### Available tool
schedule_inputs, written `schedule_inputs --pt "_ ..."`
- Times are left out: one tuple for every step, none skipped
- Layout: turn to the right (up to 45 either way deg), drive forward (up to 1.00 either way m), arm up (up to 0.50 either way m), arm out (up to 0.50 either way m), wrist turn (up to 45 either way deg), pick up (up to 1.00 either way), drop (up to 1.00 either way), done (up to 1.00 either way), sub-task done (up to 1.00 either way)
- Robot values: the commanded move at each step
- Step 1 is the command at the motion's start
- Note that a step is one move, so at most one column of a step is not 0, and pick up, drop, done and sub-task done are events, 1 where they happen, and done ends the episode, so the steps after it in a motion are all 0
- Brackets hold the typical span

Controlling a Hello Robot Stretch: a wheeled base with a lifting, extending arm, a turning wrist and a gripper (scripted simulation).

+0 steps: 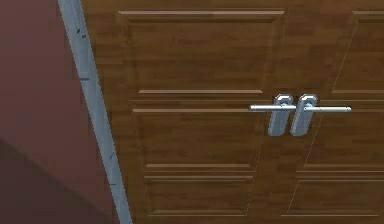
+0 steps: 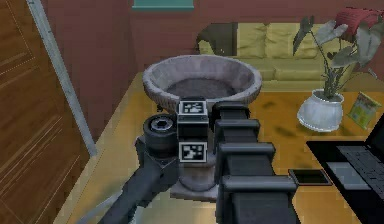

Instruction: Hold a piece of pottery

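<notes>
Showing the pincer (image 2: 155, 150) by the grey pottery bowl (image 2: 200, 78) on the counter (image 2: 275, 105) — grip and load cannot be told; a sideways nudge might topple the bowl.

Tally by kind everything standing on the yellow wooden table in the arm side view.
Large grey bowl-shaped pottery vessel: 1
Leafy plant in a round white pot: 1
Dark laptop: 1
Small dark flat slab: 1
Small yellow card: 1
Total: 5
</notes>
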Motion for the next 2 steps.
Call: schedule_inputs --pt "0.0 0.00 0.00 0.00 45.0 0.00 0.00 0.00 0.00" --pt "0.0 0.00 0.00 0.00 45.0 0.00 0.00 0.00 0.00"
